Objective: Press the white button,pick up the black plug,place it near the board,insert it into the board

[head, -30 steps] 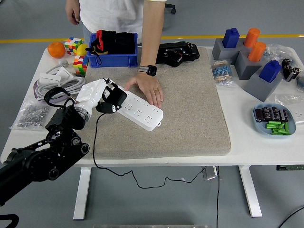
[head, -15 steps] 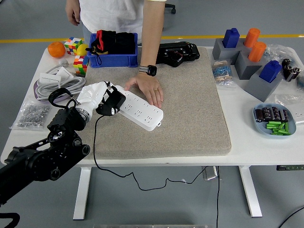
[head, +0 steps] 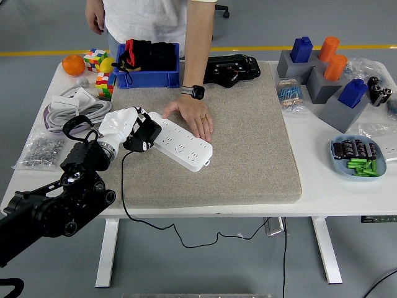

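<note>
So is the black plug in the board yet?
Cannot tell: the left hand holds the black plug against the board's left end, hiding its prongs.

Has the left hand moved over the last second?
Yes. The left hand, holding the black plug, slid slightly left and toward the near edge, away from the power strip that the person's hand steadies.

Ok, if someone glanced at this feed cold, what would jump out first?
Probably the left hand at the mat's left side, gripping the black plug against the left end of the white board. Next, a person's hand pressing flat on the board's far edge. Then the bright clutter: a blue bin at the back left, blue and orange blocks at the back right.
</note>
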Controlling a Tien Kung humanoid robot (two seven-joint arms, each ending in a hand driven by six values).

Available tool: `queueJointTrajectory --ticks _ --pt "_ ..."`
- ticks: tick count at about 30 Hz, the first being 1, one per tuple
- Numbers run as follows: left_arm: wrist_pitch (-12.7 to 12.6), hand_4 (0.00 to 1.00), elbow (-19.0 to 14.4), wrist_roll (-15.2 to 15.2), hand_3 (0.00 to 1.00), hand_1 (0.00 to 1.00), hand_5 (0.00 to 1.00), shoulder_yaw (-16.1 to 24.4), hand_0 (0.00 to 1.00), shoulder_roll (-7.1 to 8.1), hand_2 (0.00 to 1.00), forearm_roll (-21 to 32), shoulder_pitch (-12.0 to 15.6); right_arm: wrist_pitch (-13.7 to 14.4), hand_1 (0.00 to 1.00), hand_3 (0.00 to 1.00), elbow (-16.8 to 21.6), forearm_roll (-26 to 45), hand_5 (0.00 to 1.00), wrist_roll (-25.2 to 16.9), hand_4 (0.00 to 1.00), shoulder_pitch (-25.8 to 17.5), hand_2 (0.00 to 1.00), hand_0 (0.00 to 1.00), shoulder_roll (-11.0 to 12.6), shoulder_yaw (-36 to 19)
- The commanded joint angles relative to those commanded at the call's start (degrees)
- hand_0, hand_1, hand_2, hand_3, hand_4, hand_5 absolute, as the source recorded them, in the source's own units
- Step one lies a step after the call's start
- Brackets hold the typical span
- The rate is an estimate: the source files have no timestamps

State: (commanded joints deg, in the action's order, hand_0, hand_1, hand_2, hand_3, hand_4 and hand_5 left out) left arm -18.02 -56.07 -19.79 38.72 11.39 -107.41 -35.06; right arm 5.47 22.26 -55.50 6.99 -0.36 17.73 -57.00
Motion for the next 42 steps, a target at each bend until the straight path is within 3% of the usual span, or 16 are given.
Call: queueJointTrajectory --ticks 8,9,14,15,20,21,26,27,32,33,38,39,42 --pt "1.4 0.325 -0.2 0.4 0.303 0.182 0.002 0.1 0.082 -0.01 0.248 1.1 -0.1 0.0 0.482 0.504 0.0 0.0 0.385 0.0 0.64 0.1 0.498 0.558 -0.1 -0.1" --pt "1.6 0.552 -0.1 0.5 0.519 0.336 0.002 0.1 0.145 -0.01 0.377 1.3 -0.1 0.0 0.482 0.504 0.0 0.0 0.384 0.0 0.64 0.1 0.498 0.559 -0.1 -0.2" --pt "2.3 0.552 0.0 1.4 0.519 0.336 0.002 0.2 0.145 -0.09 0.377 2.7 -0.1 0.0 0.482 0.504 0.0 0.0 0.384 0.0 0.64 0.1 0.498 0.559 -0.1 -0.2" --pt "2.2 0.966 0.0 1.7 0.883 0.746 0.006 0.2 0.564 -0.1 0.77 2.9 -0.1 0.0 0.483 0.503 0.0 0.0 0.385 0.0 0.641 0.1 0.498 0.559 -0.1 -0.1" --pt "1.5 0.966 0.0 2.4 0.883 0.746 0.006 0.3 0.564 -0.14 0.77 3.4 -0.2 0.0 0.483 0.503 0.0 0.0 0.385 0.0 0.641 0.0 0.498 0.559 -0.1 -0.1" --pt "1.5 0.993 0.0 2.5 0.947 0.888 0.091 0.3 0.813 -0.12 0.894 3.5 -0.2 0.0 0.482 0.503 0.0 0.0 0.384 0.0 0.641 0.0 0.498 0.558 -0.1 -0.1" --pt "0.7 0.993 0.1 2.9 0.947 0.888 0.091 0.3 0.813 -0.09 0.894 3.6 -0.1 0.0 0.482 0.503 0.0 0.0 0.384 0.0 0.641 0.0 0.498 0.558 -0.1 0.0" --pt "0.6 0.998 0.0 3.0 0.955 0.919 0.162 0.4 0.85 -0.07 0.929 3.6 -0.1 0.0 0.482 0.503 0.0 0.0 0.384 0.0 0.64 0.0 0.499 0.558 -0.1 -0.1" --pt "0.2 0.998 -0.6 3.6 0.955 0.919 0.162 0.6 0.85 0.08 0.929 3.6 0.1 0.0 0.482 0.503 0.0 0.0 0.384 0.0 0.64 0.0 0.499 0.558 -0.2 -0.2" --pt "0.2 0.998 -0.6 3.6 0.963 0.954 0.277 0.6 0.894 0.09 0.955 3.6 0.1 0.0 0.482 0.505 0.0 0.0 0.384 0.0 0.64 0.0 0.499 0.558 -0.2 -0.2" --pt "-1.4 0.998 -5.2 5.9 0.963 0.954 0.277 1.6 0.894 1.59 0.955 3.2 2.0 0.0 0.482 0.505 0.0 -0.1 0.384 0.0 0.64 0.0 0.499 0.558 -0.3 -0.5" --pt "-1.7 0.998 -6.2 6.3 0.94 0.961 0.439 1.7 0.913 1.96 0.95 3.1 2.4 0.0 0.483 0.503 0.0 -0.1 0.384 0.0 0.64 0.0 0.499 0.559 -0.3 -0.5" --pt "-2.5 0.998 -10.0 7.5 0.94 0.961 0.439 1.7 0.913 3.98 0.95 2.3 4.6 0.0 0.483 0.503 0.0 -0.2 0.384 0.0 0.64 0.0 0.499 0.559 -0.4 -0.7"
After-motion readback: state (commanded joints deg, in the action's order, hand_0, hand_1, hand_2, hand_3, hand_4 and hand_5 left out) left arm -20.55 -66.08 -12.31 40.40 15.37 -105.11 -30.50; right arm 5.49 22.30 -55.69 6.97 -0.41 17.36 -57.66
